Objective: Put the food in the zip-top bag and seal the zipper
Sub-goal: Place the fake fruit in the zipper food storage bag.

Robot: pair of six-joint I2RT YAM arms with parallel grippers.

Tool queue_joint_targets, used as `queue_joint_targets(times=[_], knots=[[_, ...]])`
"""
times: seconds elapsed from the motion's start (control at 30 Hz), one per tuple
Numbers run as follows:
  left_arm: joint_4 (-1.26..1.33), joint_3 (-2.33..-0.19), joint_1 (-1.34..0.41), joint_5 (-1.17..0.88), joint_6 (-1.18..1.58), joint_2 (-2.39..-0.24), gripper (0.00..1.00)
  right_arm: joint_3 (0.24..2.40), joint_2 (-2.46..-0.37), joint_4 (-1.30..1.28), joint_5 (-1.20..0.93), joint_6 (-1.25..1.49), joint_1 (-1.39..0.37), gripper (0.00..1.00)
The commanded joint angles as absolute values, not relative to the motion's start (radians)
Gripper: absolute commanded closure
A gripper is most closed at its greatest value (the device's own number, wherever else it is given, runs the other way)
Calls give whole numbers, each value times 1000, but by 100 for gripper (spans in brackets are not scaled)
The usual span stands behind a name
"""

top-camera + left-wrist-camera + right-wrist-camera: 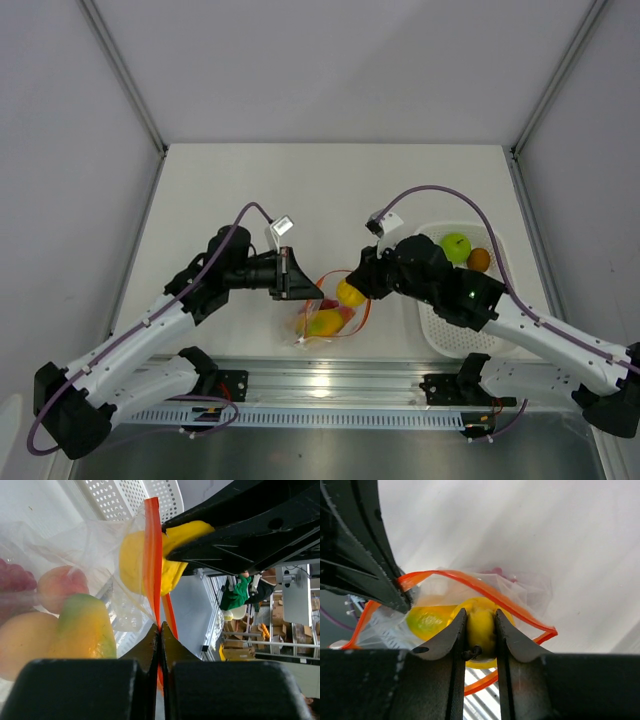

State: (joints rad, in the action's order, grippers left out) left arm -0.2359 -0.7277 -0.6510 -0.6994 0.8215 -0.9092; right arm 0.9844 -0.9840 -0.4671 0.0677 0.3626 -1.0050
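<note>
- Left claw point(296, 276): clenched on the orange-red zipper point(151, 555).
- Zip-top bag point(308, 332): at desk point(250, 190) centre, with fruits point(326, 322) inside.
- Right claw point(356, 287): grasping a yellow fruit point(480, 630) at the bag's 1 o'clock mouth.
- Perforated tray point(440, 332): at the bag's 3 o'clock, carrying a green fruit point(456, 246) and an orange fruit point(479, 260).

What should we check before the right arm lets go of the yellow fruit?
1. Left end effector shut on zipper: ok.
2. Bag mouth open: ok.
3. Right end effector gripping yellow fruit: ok.
4. Fruit fully past the mouth: not ok, it sits in the mouth.
5. Room left in bag: cannot tell.
6. All food bagged: not ok, green fruit and orange fruit sit in tray.
</note>
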Motion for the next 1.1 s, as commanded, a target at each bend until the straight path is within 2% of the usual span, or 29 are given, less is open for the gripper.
queue_joint_targets(times=[0.0,0.07,0.13,0.17,0.27,0.3,0.4,0.57,0.83,0.93,1.07], knots=[[-256,-779,-641,-670,861,-888,99,963,-983,-353,137,311,-1009,96],[-261,-793,-643,-669,874,-894,100,962,-992,-333,130,305,-1008,89],[-279,-804,-641,-655,880,-899,99,965,-1018,-314,115,290,-1006,76],[-282,-811,-643,-649,884,-899,99,966,-1029,-314,114,288,-1008,63],[-293,-831,-641,-634,899,-900,100,966,-1058,-319,123,288,-1006,40],[-301,-837,-643,-630,900,-900,99,966,-1063,-319,124,291,-1008,23],[-342,-867,-643,-611,887,-910,99,974,-1078,-330,112,307,-1008,6],[-354,-881,-643,-586,885,-905,100,1028,-1060,-405,136,351,-1008,1],[-347,-850,-643,-561,864,-862,99,1111,-980,-595,394,498,-977,1],[-394,-873,-643,-566,813,-867,99,1108,-965,-643,410,547,-885,0],[-436,-896,-643,-583,718,-891,99,1089,-976,-745,367,636,-619,1]])
